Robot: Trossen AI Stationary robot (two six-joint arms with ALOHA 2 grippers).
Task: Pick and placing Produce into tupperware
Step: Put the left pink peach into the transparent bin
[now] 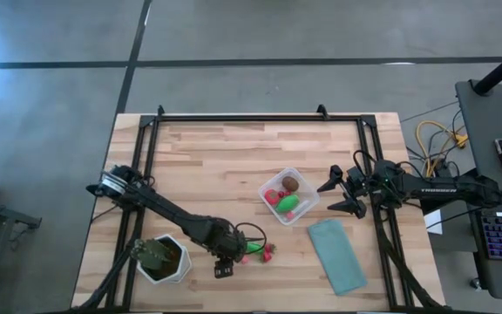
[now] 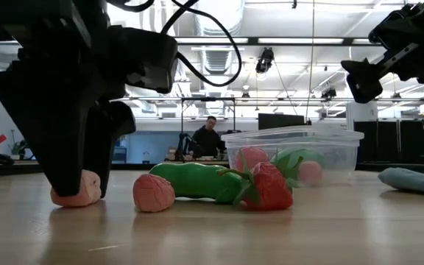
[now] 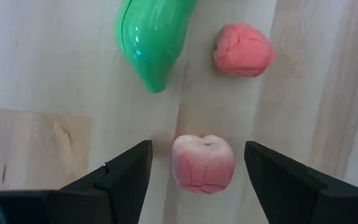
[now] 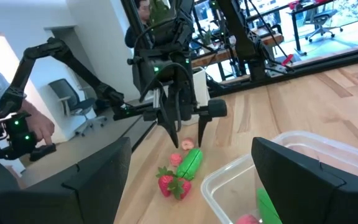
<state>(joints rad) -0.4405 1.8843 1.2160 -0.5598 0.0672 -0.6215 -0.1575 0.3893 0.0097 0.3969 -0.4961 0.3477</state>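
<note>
Left end effector (image 3: 197, 171) stands open on the counter (image 1: 225, 166), its fingers either side of a pink round piece (image 3: 202, 163), not gripping it. Just beyond lie a green pod (image 3: 152, 38), a second pink piece (image 3: 243, 50) and a strawberry (image 2: 269, 186). Right end effector (image 1: 336, 194), also open, hovers beside the clear tupperware (image 1: 289, 195), which holds red, green and brown produce.
</note>
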